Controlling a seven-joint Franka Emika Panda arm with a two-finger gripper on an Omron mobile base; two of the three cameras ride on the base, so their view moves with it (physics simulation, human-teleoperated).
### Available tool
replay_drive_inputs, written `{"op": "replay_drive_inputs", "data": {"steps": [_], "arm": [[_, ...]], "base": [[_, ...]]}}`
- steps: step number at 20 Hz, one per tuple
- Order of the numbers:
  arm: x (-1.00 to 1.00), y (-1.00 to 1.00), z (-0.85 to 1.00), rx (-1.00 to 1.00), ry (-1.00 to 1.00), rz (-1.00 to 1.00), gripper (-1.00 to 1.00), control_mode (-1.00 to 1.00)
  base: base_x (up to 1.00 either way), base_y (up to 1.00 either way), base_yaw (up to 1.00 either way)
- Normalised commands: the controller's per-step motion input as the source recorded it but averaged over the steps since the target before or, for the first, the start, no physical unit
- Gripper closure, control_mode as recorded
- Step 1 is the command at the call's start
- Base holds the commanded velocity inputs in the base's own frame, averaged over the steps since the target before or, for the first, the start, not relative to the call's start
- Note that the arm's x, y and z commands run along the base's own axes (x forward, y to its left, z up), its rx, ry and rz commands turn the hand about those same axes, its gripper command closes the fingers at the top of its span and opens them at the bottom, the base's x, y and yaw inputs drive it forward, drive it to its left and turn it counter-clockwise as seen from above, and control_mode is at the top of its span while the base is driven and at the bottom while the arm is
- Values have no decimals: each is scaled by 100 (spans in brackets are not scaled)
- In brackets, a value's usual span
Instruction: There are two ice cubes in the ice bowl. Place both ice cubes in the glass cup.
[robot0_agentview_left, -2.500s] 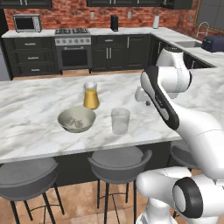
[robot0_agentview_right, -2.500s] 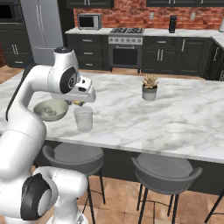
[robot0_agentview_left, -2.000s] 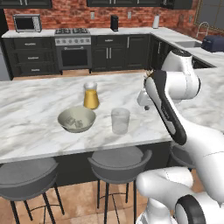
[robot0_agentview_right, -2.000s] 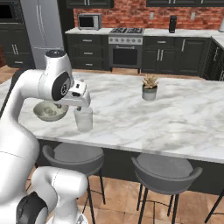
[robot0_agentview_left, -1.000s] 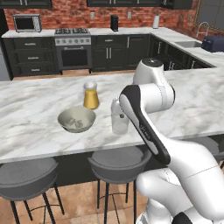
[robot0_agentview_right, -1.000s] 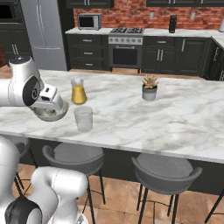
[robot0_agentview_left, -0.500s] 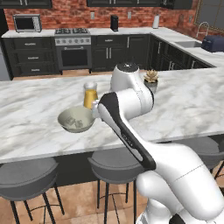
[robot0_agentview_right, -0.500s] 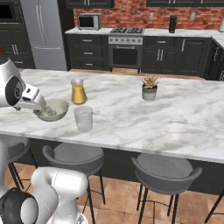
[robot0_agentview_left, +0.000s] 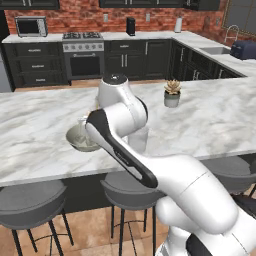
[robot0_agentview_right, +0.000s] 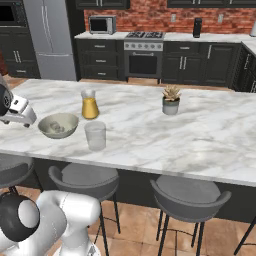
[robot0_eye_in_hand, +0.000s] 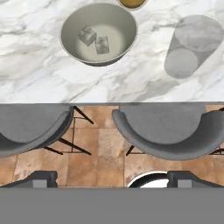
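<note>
The beige-grey ice bowl (robot0_eye_in_hand: 70, 27) stands on the marble counter with two ice cubes inside, one (robot0_eye_in_hand: 87, 35) beside the other (robot0_eye_in_hand: 102, 44). The clear glass cup (robot0_eye_in_hand: 192, 46) stands to its right, with nothing in it. My gripper (robot0_eye_in_hand: 112, 180) is open, its fingertips (robot0_eye_in_hand: 41, 179) wide apart with nothing between them. It hangs over the counter's front edge, short of the bowl. In the right base view the hand (robot0_agentview_right: 19, 113) is just left of the ice bowl (robot0_agentview_right: 57, 134), and the glass cup (robot0_agentview_right: 95, 135) is right of it. My arm hides part of the ice bowl (robot0_agentview_left: 75, 141) in the left base view.
A glass vessel of orange liquid (robot0_agentview_right: 89, 105) stands behind the bowl. A small potted plant (robot0_agentview_right: 171, 102) sits further right on the counter. Grey bar stools (robot0_eye_in_hand: 170, 131) line the counter's front edge, below the hand.
The arm has swung left along the counter, from beside the glass cup to the near side of the bowl. The jaws have stayed open.
</note>
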Motion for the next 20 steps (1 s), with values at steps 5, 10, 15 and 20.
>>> {"op": "replay_drive_inputs", "data": {"steps": [5, 10, 15, 20], "arm": [[51, 60, -4, 0, 7, 0, -100, -100], [60, 33, -7, 0, 1, 0, -100, -100], [54, 10, -26, 0, 2, 0, -100, -100], [33, 0, -50, 0, 0, 0, -100, -100]], "base": [[0, 0, 0], [0, 0, 0], [0, 0, 0], [0, 0, 0]]}}
